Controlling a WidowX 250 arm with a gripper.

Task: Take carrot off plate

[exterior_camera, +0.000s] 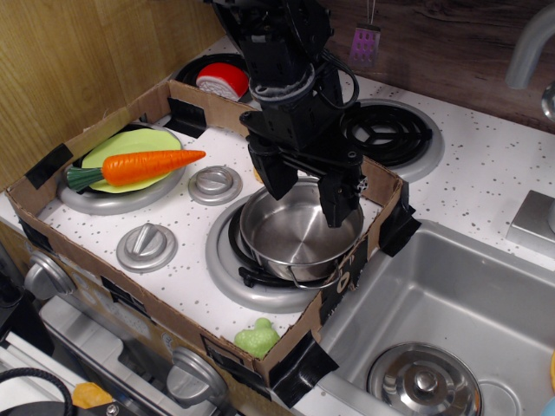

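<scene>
The pot (299, 234) sat on the worktop (186, 234). The pincer (308, 192) hung above it, released, jaws apart and empty. Farther left, the carrot (139, 166) lay across the plate (130, 147), stem overhanging.

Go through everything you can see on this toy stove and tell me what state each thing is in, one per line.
carrot: lying on the plate, untouched
plate: flat on the back-left burner, carrying the carrot
gripper: open, empty, above the pot
pot: upright on the front burner, empty, no lid
lid: lying in the sink, knob up
red-and-white dish: resting at the back, partly hidden
</scene>
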